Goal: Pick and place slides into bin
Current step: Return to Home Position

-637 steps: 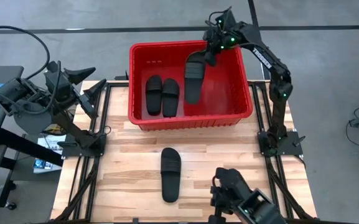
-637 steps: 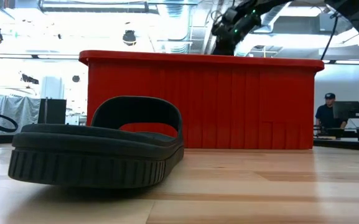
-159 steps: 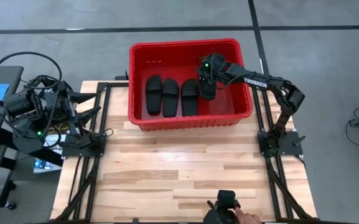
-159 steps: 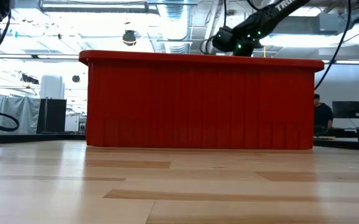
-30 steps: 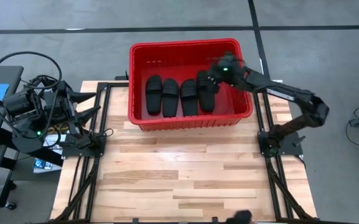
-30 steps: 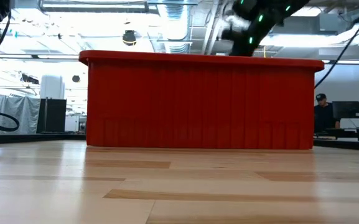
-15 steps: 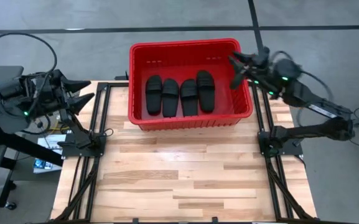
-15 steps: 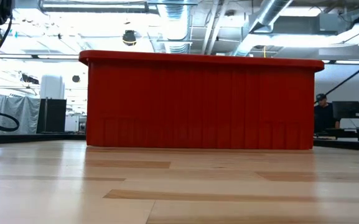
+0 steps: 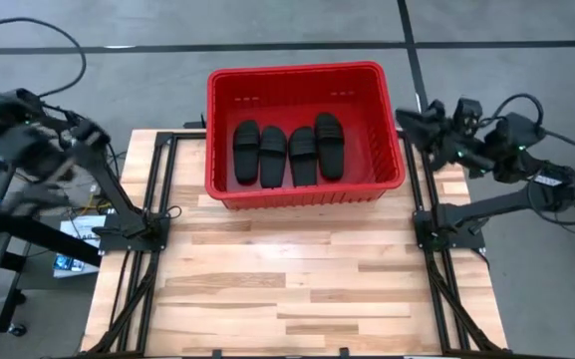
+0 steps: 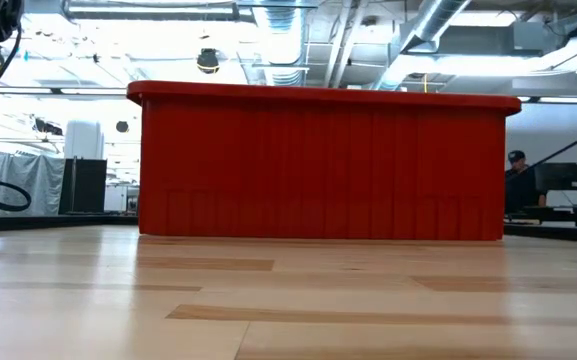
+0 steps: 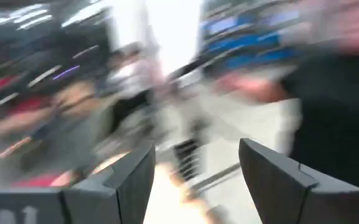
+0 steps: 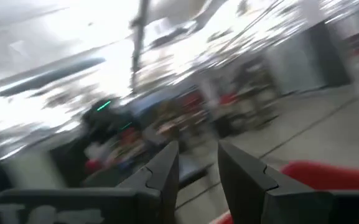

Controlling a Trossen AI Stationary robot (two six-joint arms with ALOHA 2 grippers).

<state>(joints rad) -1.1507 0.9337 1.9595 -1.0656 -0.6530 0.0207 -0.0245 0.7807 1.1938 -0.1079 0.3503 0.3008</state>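
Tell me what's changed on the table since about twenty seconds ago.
The matte black slide sandal held by the right gripper and the one off the wooden table now lie in the large red plastic bin, four in a row. That gripper withdrew right, empty; the left gripper swung outward. Bin unmoved.

The red bin (image 10: pixel 323 165) stands on the wooden table (image 10: pixel 288 300).

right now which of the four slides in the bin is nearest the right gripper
The slide at the row's right end, set slightly farther back than the other three; the right gripper is just outside the bin's right wall.
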